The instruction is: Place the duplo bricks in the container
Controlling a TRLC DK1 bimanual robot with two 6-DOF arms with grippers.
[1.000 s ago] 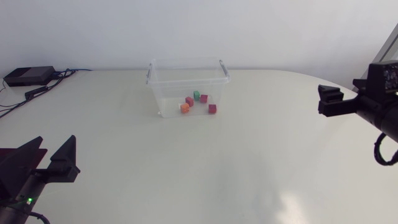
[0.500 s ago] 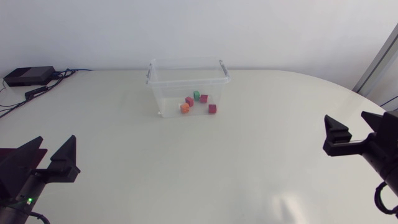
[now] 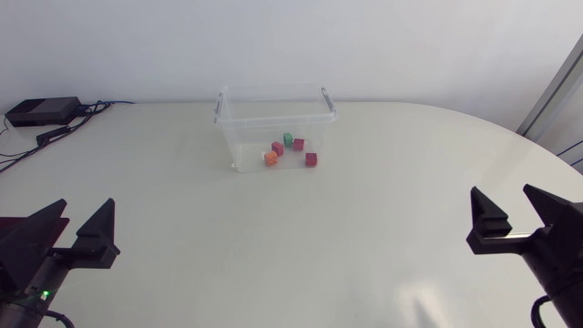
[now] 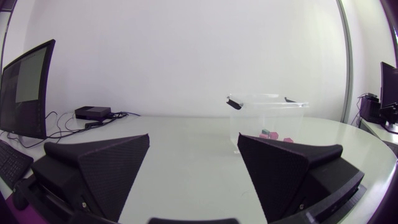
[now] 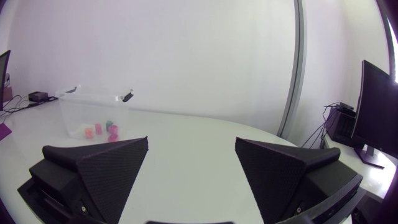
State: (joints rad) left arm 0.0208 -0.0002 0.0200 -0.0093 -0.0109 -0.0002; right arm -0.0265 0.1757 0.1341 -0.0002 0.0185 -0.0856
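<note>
right pincer [image 3: 506,199] lowered, spread | left pincer [image 3: 84,208] low, spread | bricks [image 3: 298,144] seemingly boxed

A pale bench [image 3: 301,237] carries a clear plastic container [image 3: 239,128] near the middle of its far edge. A small black box [image 3: 43,111] and cables [image 3: 56,133] lie at its far left corner.

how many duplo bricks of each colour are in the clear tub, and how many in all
orange brick: 1
green brick: 1
red or dark red bricks: 3
total: 5, all inside the clear container
</note>
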